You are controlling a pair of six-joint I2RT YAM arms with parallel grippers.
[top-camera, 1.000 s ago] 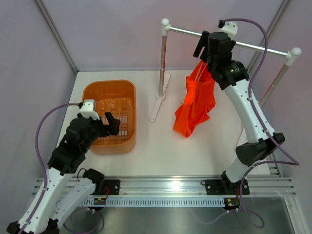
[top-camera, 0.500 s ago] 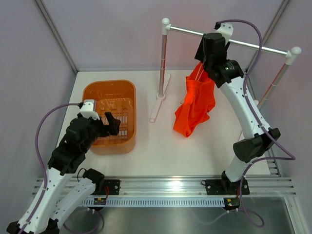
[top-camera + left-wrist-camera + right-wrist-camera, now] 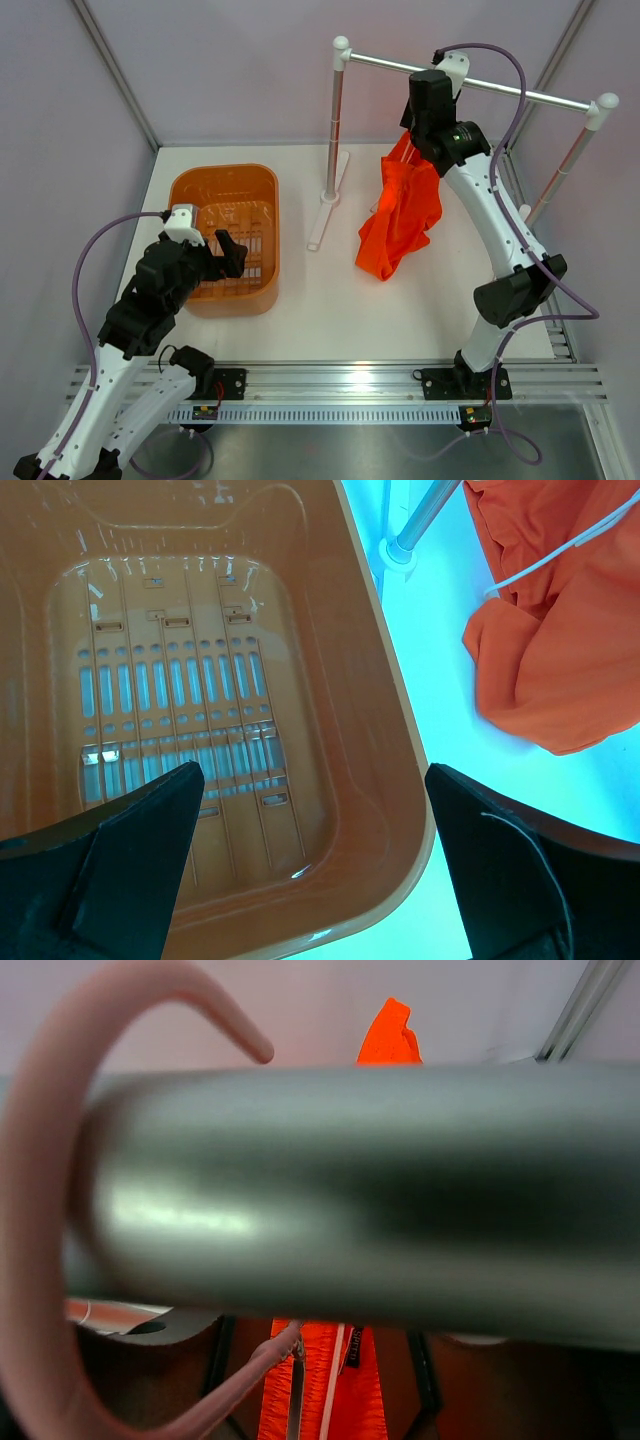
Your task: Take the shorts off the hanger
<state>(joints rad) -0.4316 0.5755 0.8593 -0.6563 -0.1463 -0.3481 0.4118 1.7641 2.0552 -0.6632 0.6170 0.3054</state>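
The orange-red shorts (image 3: 400, 215) hang from the pale pink hanger (image 3: 407, 150), whose hook sits on the silver rail (image 3: 510, 94). My right gripper (image 3: 420, 132) is up at the rail, right over the hanger's top. In the right wrist view the hook (image 3: 40, 1210) curls round the rail (image 3: 350, 1200). The hanger's neck and the shorts (image 3: 350, 1390) show between my fingers, and the gripper (image 3: 320, 1400) is closing. My left gripper (image 3: 235, 255) is open and empty over the orange basket (image 3: 270, 215), with the shorts (image 3: 560, 650) off to its right.
The rail stands on a left post (image 3: 333, 130) with a white foot and a slanted right post (image 3: 565, 165). The orange basket (image 3: 385, 730) holds nothing. Grey walls close the back and sides. The arm bases sit on a metal track along the near edge.
My right arm has moved down a little and closer to the hanger's hook. The shorts, the hanger and the left arm have not moved.
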